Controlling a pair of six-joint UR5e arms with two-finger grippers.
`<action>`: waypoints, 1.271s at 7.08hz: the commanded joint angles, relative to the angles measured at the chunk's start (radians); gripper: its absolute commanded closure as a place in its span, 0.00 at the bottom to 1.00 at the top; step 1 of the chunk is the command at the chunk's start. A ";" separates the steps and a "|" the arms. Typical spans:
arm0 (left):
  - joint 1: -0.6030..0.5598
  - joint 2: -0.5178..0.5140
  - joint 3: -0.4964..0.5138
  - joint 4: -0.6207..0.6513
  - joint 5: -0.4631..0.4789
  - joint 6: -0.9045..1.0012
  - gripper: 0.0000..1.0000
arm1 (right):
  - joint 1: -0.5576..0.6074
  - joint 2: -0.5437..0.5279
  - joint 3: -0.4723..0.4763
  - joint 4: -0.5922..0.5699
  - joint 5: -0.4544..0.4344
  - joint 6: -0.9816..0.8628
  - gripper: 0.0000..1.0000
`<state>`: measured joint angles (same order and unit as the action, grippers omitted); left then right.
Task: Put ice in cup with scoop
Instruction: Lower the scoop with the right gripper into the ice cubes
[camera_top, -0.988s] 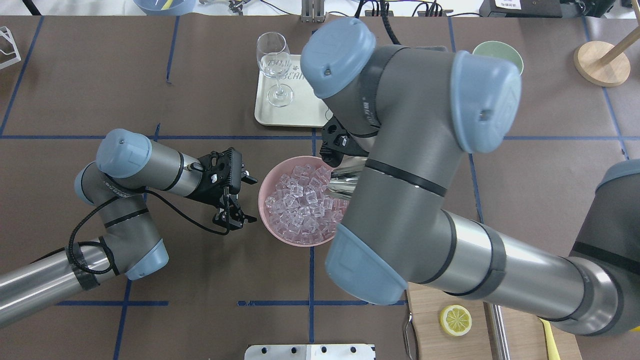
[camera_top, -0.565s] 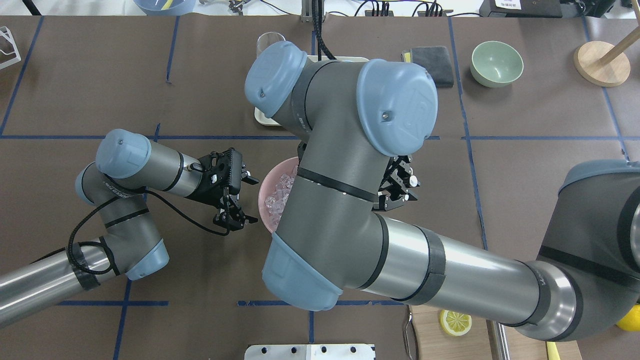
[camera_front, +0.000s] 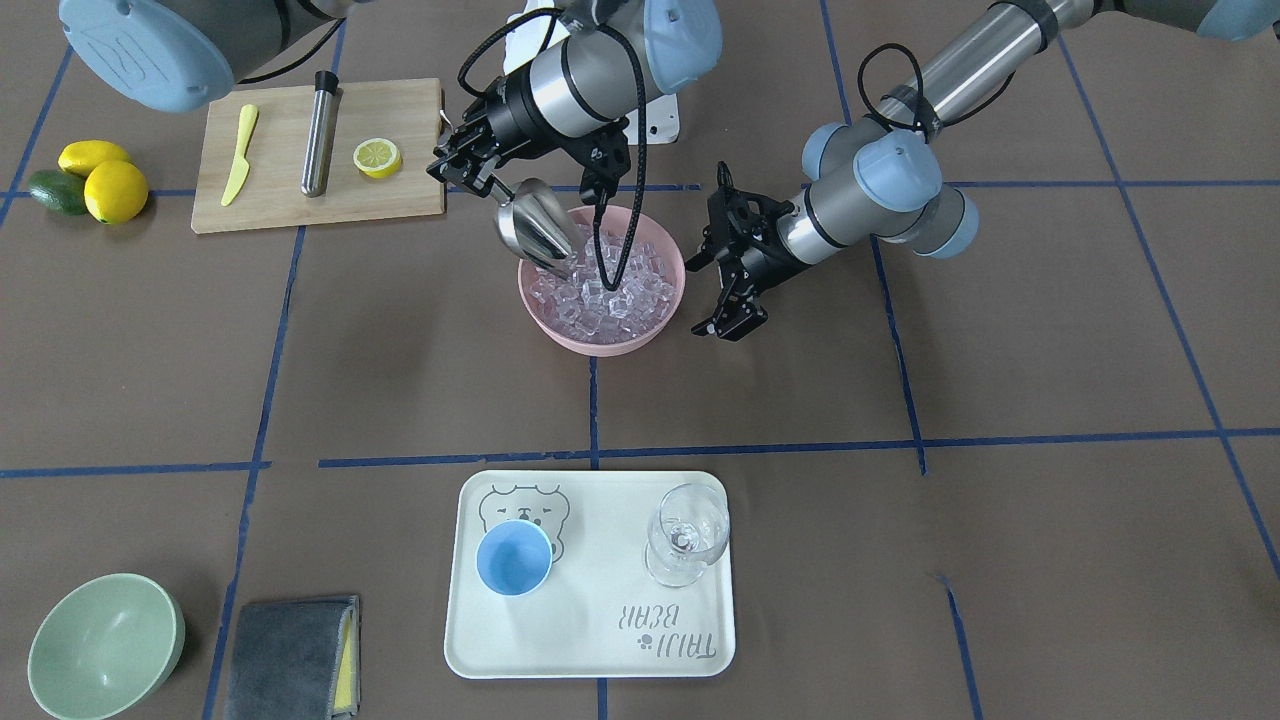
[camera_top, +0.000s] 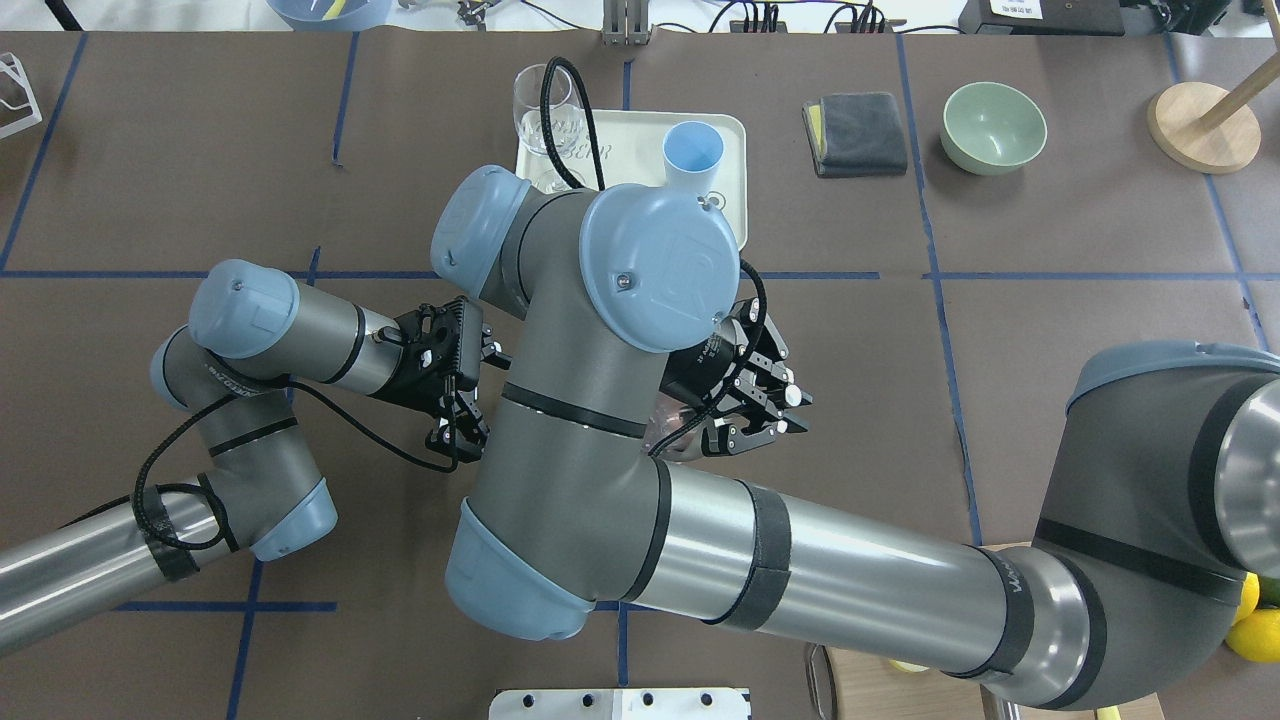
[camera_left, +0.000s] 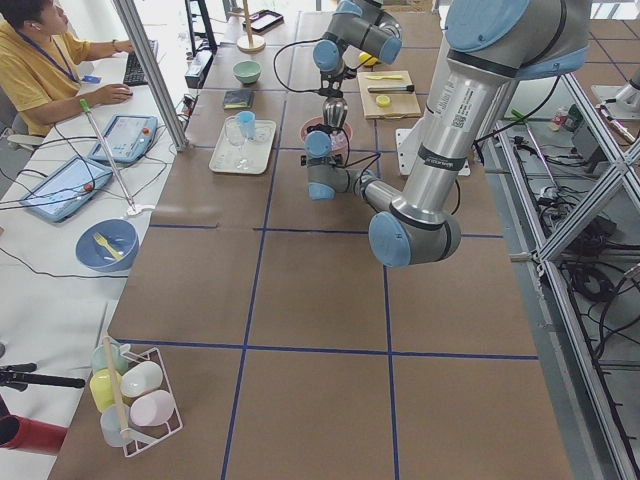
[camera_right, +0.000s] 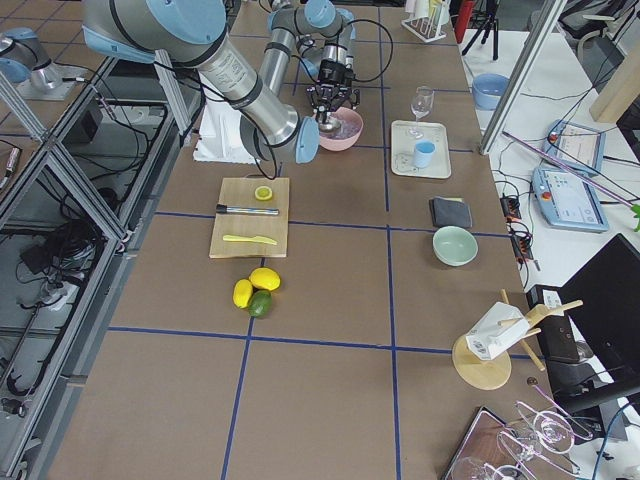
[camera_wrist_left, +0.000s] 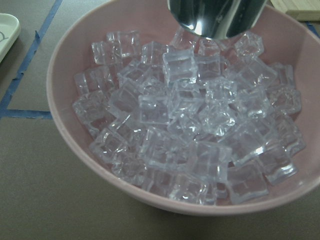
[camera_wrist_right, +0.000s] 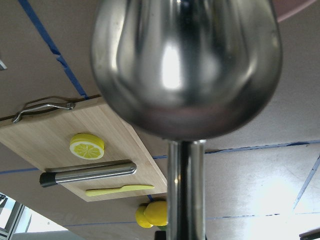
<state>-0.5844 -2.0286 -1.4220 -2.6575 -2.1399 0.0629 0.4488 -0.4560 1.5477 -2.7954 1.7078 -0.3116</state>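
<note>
My right gripper (camera_front: 478, 178) is shut on the thin handle of the steel scoop (camera_front: 535, 228). The scoop tilts down with its mouth just above the ice (camera_front: 610, 285), at the edge of the pink bowl (camera_front: 600, 345) nearest the cutting board. The scoop's rounded back fills the right wrist view (camera_wrist_right: 185, 70). The left wrist view shows the scoop's tip (camera_wrist_left: 215, 17) over the piled ice (camera_wrist_left: 190, 135). My left gripper (camera_front: 708, 295) is open and empty beside the bowl's other side. The light-blue cup (camera_front: 513, 558) stands empty on the cream tray (camera_front: 590, 640), also seen from overhead (camera_top: 692, 150).
A wine glass (camera_front: 685, 535) stands on the tray beside the cup. A wooden cutting board (camera_front: 290, 205) holds a lemon slice, a steel cylinder and a yellow knife. Lemons and an avocado (camera_front: 85, 185) lie past it. A green bowl (camera_front: 100, 645) and grey cloth (camera_front: 290, 655) lie beyond the tray.
My right arm's elbow has swung to the left in the overhead view, now hiding the bowl and uncovering the cup and tray. The left arm has not moved.
</note>
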 joint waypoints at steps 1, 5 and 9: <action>0.000 0.001 0.000 -0.001 0.000 0.000 0.00 | -0.013 -0.003 -0.066 0.083 0.006 0.017 1.00; 0.000 0.001 -0.001 -0.015 0.000 -0.005 0.00 | -0.001 -0.047 -0.058 0.184 0.070 0.057 1.00; 0.000 -0.006 -0.008 -0.022 0.000 -0.008 0.00 | 0.036 -0.157 0.003 0.330 0.243 0.135 1.00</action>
<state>-0.5845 -2.0330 -1.4275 -2.6753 -2.1399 0.0575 0.4821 -0.5668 1.5174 -2.5167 1.9147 -0.2009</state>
